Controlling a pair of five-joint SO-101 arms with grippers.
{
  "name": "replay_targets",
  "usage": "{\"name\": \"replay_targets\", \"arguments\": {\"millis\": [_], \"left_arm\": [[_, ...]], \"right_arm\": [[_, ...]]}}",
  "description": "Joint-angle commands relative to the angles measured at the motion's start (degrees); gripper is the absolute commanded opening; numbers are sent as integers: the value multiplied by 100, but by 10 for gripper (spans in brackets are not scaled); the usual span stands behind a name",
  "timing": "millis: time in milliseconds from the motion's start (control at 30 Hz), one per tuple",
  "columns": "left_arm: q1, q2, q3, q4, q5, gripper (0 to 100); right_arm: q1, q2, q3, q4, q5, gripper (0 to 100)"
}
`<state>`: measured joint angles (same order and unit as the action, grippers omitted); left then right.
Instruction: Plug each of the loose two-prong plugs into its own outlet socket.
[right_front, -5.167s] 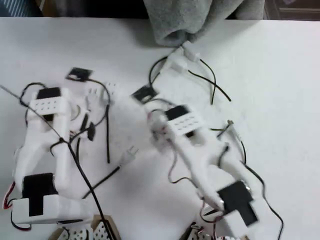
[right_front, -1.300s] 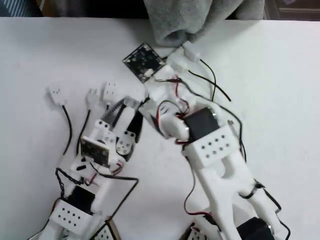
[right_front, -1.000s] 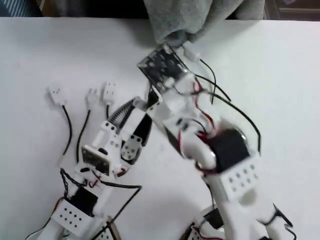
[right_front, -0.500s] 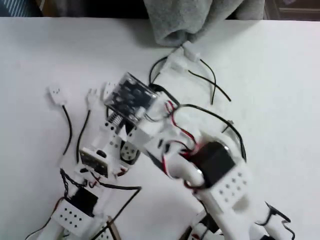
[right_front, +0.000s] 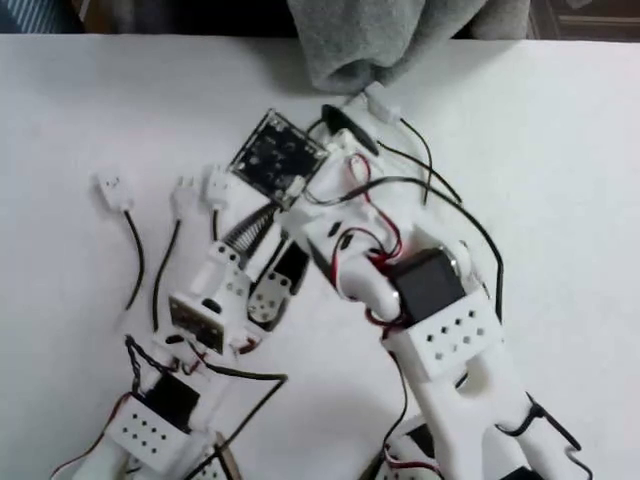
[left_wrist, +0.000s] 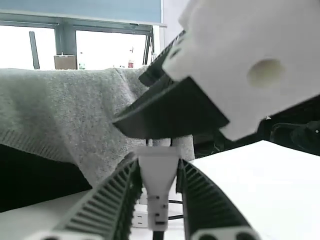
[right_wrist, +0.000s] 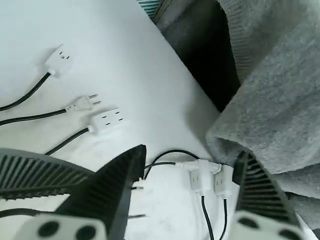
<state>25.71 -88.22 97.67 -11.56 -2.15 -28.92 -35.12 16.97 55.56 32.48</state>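
Note:
My left gripper (left_wrist: 157, 165) is shut on a white two-prong plug (left_wrist: 158, 186), prongs pointing up toward a black part of the other arm. In the high view the left gripper (right_front: 258, 220) is at the table's middle, just below the right arm's wrist. My right gripper (right_wrist: 194, 152) is open above two white plug-and-socket pairs (right_wrist: 207, 180) that lie joined by the grey cloth; from above, the right gripper (right_front: 343, 130) is near those pairs (right_front: 375, 100). A loose plug (right_front: 183, 192) lies between two white sockets (right_front: 112, 188) (right_front: 218, 183).
A grey knitted cloth (right_front: 380, 35) hangs over the table's far edge, close to the joined pairs. Black cords (right_front: 430, 170) run across the white table (right_front: 560, 150). The two arms cross closely at the middle. The right half of the table is open.
The right arm's wrist swung away from above the left gripper, back toward the far edge and the joined pairs. The left arm stayed almost still, holding its plug.

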Motion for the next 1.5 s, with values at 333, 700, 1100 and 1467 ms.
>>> {"name": "replay_targets", "arguments": {"millis": [333, 700, 1100, 1467], "left_arm": [[-277, -119, -53, -167, 9, 24], [-277, -119, -26, -141, 9, 24], [-277, -119, -26, -132, 9, 24], [-277, -119, -26, -132, 9, 24]], "right_arm": [[295, -391, -229, -40, 70, 276], [-497, -910, -229, 136, 44, 276], [-690, 101, 88, -470, 35, 276], [716, 998, 62, -1015, 88, 276]]}}
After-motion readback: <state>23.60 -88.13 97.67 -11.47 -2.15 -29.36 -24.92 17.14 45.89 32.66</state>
